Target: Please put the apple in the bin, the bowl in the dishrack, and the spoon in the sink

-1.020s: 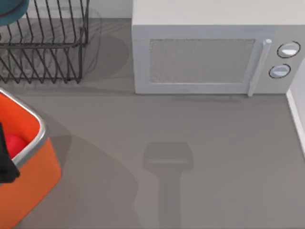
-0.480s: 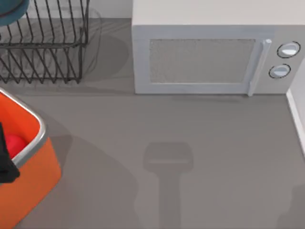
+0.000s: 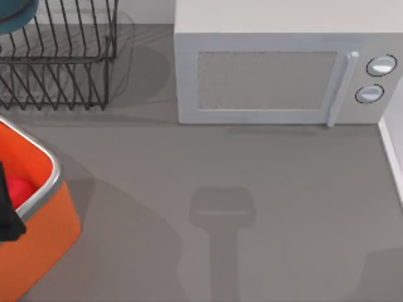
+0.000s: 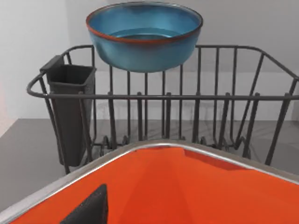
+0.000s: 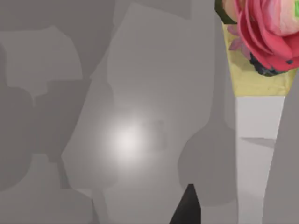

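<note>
The red apple (image 3: 20, 190) lies inside the orange bin (image 3: 44, 239) at the table's left edge. A dark part of my left gripper (image 3: 6, 214) hangs over the bin right beside the apple. The teal bowl (image 4: 145, 37) rests upright on the black wire dishrack (image 4: 163, 97), behind the bin's silver rim (image 4: 154, 145). From above, the bowl (image 3: 12, 16) is at the far left corner on the dishrack (image 3: 63, 60). A dark tip of my right gripper (image 5: 187, 207) hovers over grey table. The spoon and the sink are out of view.
A grey microwave (image 3: 264, 88) stands at the back, its handle (image 3: 340, 88) and two knobs on the right. A dark cutlery holder (image 4: 70, 107) hangs in the dishrack. A pink flower in a yellow pot sits beside a white edge (image 5: 254, 154) near my right gripper.
A shadow has spread over the table's lower right corner in the top view. The bin, apple, dishrack and left gripper have stayed where they were.
</note>
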